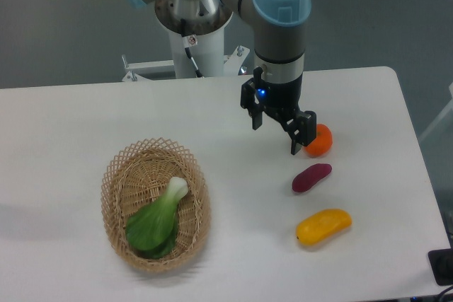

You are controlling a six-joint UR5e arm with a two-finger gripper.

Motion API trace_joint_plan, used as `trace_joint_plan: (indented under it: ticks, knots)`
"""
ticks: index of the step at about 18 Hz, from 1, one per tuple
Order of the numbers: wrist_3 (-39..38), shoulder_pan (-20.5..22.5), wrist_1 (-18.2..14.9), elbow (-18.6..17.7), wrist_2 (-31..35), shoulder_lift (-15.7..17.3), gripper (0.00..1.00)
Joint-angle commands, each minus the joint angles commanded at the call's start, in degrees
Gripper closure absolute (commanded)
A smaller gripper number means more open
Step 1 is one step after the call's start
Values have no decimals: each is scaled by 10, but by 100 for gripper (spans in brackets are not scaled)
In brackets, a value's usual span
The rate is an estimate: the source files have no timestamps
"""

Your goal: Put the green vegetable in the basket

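Note:
The green vegetable (157,218), with dark green leaves and a pale stem pointing up-right, lies inside the woven tan wicker basket (117,175) at the left front of the table. My gripper (276,138) hangs over the table's middle right, well to the right of the basket and above the table. Its two black fingers are spread apart and hold nothing.
An orange round fruit (320,141) sits just right of the gripper's fingers. A purple oblong vegetable (311,177) and a yellow oblong fruit (323,225) lie in front of it. The robot's base (190,33) stands behind the table's far edge.

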Motion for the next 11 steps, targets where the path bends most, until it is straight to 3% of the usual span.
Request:
trace_joint_plan:
  ticks: [11]
  knots:
    - [-24, -1, 5, -5, -8, 0, 0]
